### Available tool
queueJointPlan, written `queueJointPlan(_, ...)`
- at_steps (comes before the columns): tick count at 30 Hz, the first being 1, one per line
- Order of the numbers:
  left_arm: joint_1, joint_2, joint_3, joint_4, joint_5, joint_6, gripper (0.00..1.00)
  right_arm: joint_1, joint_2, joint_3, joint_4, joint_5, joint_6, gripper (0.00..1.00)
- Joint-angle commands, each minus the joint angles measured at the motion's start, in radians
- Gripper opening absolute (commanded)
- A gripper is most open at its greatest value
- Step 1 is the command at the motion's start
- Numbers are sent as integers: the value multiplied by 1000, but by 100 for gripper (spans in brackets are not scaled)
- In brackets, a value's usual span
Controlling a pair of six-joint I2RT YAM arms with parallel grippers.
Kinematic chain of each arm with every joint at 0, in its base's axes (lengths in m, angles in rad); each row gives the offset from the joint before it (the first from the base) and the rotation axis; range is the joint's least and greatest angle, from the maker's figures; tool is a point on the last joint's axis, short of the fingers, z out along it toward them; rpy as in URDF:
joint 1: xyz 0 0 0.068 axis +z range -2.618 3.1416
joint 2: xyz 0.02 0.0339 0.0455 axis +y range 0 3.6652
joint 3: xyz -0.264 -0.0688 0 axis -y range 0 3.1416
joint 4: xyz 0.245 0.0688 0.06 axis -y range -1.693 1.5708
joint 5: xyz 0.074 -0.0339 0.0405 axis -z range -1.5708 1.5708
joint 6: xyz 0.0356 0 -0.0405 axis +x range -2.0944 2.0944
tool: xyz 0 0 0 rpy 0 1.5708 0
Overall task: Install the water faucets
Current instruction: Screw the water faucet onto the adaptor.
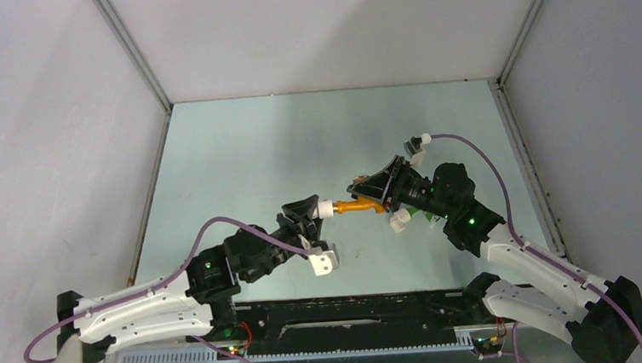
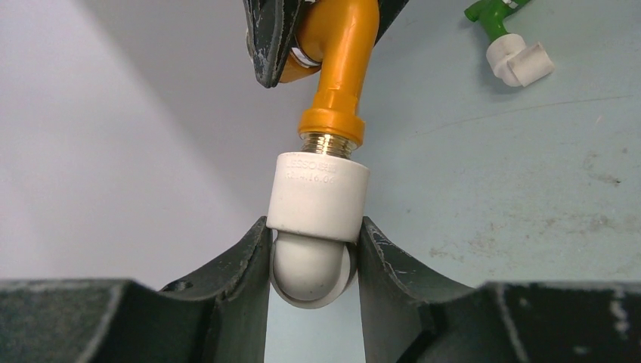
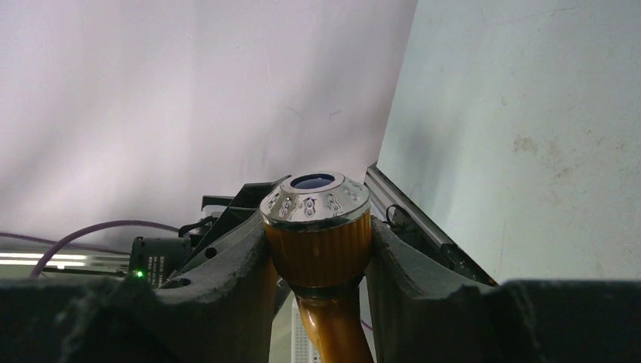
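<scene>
The orange faucet [image 2: 340, 68] hangs over the table [image 1: 239, 161], its brass thread [image 2: 326, 141] meeting the white elbow fitting [image 2: 319, 197] clamped in the left gripper [image 2: 314, 231]. The right gripper [image 3: 317, 234] pinches its ribbed head [image 3: 317, 253]. Light, rigid, smooth plastic: that ribbed head likely gives the surest turning hold.

The left arm [image 1: 134, 307] and right arm [image 1: 533, 271] share white links, black joints, green lights and looping purple cables [image 1: 473, 143].
</scene>
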Motion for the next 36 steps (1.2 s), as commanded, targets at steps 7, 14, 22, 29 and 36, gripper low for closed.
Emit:
queueJointPlan(7, -84, 32, 12, 150, 28, 173, 0, 9, -22, 7, 42, -10, 20, 0)
queueJointPlan(14, -170, 40, -38, 290, -76, 322, 0, 8, -22, 7, 58, -21, 37, 0)
queueJointPlan(22, -255, 79, -54, 409, -172, 498, 0, 8, -21, 7, 74, -35, 54, 0)
queueJointPlan(29, -301, 110, -83, 492, -205, 606, 0, 6, -28, 7, 72, -67, 64, 0)
queueJointPlan(36, -354, 132, -79, 495, -238, 711, 0, 4, -42, 7, 51, -86, 63, 0)
